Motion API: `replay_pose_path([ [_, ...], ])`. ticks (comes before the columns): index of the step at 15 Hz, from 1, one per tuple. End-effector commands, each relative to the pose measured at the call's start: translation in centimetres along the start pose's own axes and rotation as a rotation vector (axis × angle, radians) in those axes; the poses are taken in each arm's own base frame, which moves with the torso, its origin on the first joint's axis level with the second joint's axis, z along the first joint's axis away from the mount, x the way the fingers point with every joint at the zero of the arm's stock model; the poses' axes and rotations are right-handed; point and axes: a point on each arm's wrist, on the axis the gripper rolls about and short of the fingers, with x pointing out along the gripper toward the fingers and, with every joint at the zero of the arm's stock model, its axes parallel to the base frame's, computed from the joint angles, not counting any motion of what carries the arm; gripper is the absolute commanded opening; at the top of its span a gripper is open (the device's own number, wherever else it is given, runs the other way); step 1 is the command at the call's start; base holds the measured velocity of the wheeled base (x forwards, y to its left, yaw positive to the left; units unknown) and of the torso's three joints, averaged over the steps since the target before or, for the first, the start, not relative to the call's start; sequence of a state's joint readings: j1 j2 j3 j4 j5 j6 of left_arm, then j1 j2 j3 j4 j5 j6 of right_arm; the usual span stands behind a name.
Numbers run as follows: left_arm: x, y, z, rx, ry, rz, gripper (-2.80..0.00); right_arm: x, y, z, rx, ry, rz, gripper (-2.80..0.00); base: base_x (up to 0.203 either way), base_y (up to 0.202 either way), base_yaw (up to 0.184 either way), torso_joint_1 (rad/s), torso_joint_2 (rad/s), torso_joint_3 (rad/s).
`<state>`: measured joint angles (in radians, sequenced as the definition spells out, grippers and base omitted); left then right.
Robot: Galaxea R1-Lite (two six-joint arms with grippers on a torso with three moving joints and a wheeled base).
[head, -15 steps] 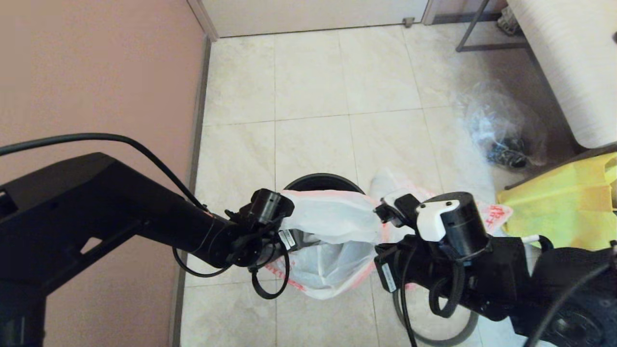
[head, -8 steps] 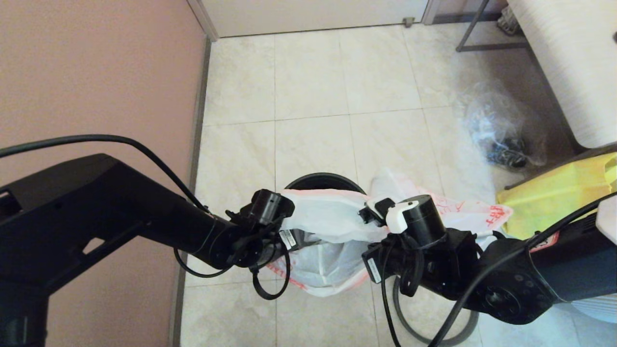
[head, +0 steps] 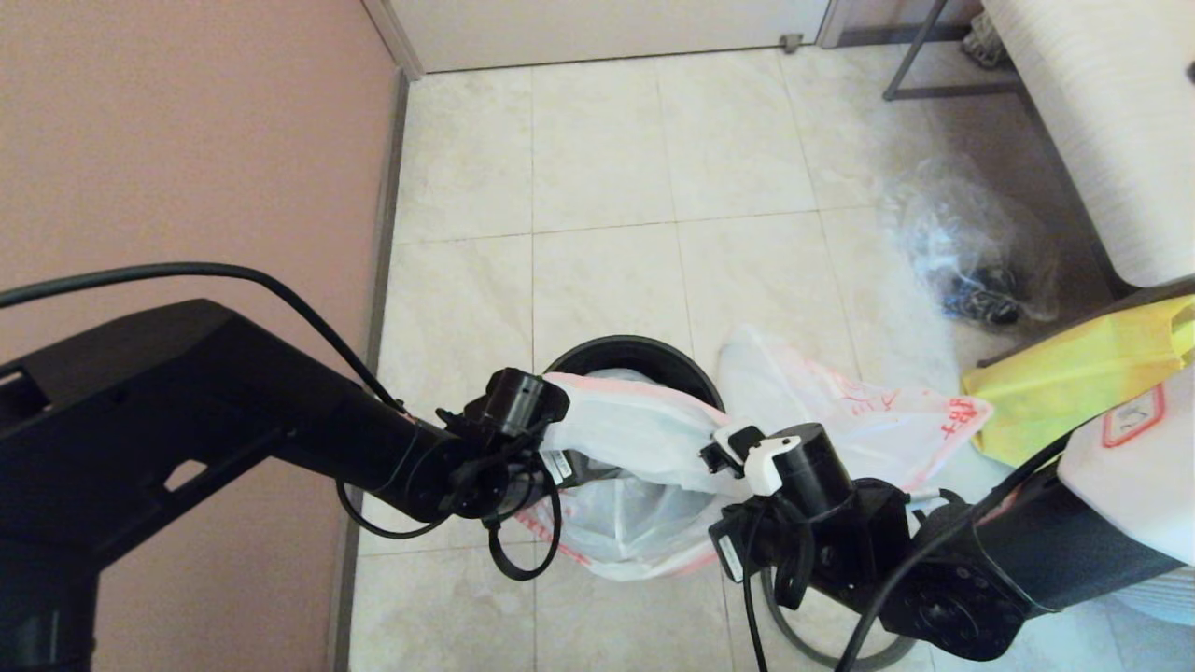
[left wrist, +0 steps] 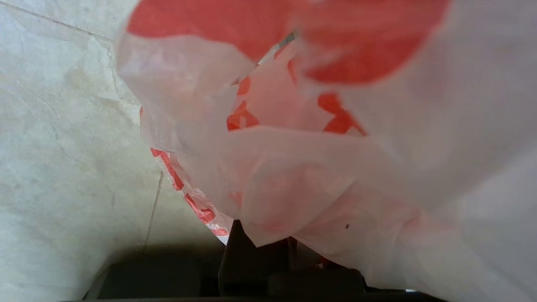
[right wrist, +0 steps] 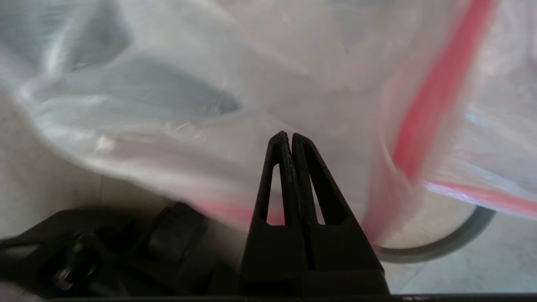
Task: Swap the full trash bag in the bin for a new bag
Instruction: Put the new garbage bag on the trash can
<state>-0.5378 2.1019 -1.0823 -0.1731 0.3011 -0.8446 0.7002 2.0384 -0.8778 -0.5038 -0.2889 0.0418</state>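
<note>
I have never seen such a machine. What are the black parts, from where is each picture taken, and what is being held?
The black parts are the two arms of a robot. One picture looks down from a camera on its head; the other two come from cameras on each wrist, just behind the fingers.

Both arms hold one thin white bag with red print and stretch its mouth open between them. The left end effector grips one edge, the right end effector the other; the right wrist view shows the fingers pressed together on the plastic.

Just behind the bag stands the black bin. A thin grey hoop lies on the tiled floor. Farther right lie a clear bag and a yellow bag.
</note>
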Motion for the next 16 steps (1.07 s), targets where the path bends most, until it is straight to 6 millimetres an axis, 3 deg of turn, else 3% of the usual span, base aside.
replay_pose_path([
  [1,0.3,-0.1,-0.1,-0.008,-0.010,-0.006,-2.80,2.4,-0.3,-1.7,-0.004,0.063,-0.024,-2.80,0.000,0.000,0.000,0.000,0.00,0.000],
  [4,0.5,0.0,-0.2,-0.007,-0.008,-0.004,-2.80,4.8,-1.6,-2.2,0.023,0.076,-0.065,-2.80,0.000,0.000,0.000,0.000,0.00,0.000],
  [7,0.9,0.1,-0.4,-0.002,-0.001,0.004,-2.80,6.3,-3.6,0.1,0.077,0.001,-0.109,-2.80,0.000,0.000,0.000,0.000,0.00,0.000],
  [11,1.3,0.3,-1.0,0.008,0.022,0.010,-2.80,6.3,-5.7,2.6,0.177,-0.089,-0.153,-2.80,0.000,0.000,0.000,0.000,0.00,0.000],
  [16,1.1,0.1,-1.6,0.022,0.048,-0.009,-2.80,7.3,-7.3,3.9,0.238,-0.156,-0.178,-2.80,0.000,0.000,0.000,0.000,0.00,0.000],
])
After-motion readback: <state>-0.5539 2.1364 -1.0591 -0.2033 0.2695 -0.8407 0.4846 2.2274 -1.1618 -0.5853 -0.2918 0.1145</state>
